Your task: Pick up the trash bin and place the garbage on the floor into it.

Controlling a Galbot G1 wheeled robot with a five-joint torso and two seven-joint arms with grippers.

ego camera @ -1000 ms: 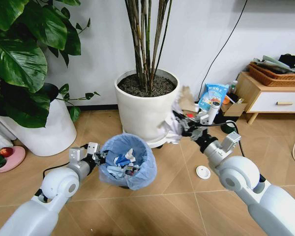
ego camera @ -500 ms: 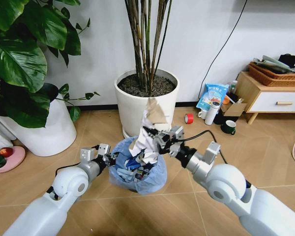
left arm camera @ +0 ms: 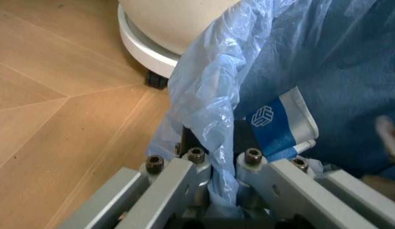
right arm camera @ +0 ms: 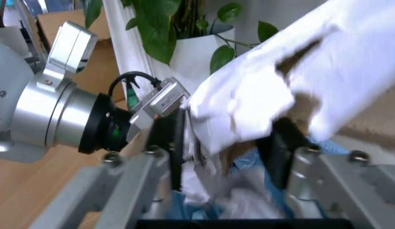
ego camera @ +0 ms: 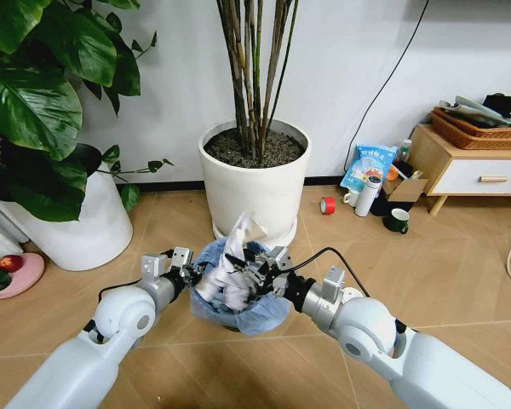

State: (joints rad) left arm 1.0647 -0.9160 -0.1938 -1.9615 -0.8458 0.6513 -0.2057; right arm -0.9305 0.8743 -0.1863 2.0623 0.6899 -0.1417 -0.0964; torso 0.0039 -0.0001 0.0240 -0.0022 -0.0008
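While both arms meet over the trash bin (ego camera: 238,294) at the middle of the head view, the left gripper (ego camera: 190,274) sits at the bin's 9 o'clock edge, clamped on the rim. The left wrist view shows its jaws pinching the blue bag (left arm camera: 210,119) folded over that rim. The right gripper (ego camera: 257,274) reaches in from 3 o'clock, opening to let go of a wad of crumpled white paper (ego camera: 234,256) that stands up out of the bin's mouth; the right wrist view shows its 2 fingers (right arm camera: 281,143) either side of the wad.

I judge the paper light and springy, so it can be squeezed anywhere, though a loose flap may catch on the bag. The thin, slippery bag could slide, so the hold should take in the stiff rim beneath it.

Beyond, the floor (ego camera: 409,256) carries a big white plant pot (ego camera: 255,183) at 12 o'clock. A red tape roll (ego camera: 327,205) and mug (ego camera: 397,221) lie toward 2 o'clock.
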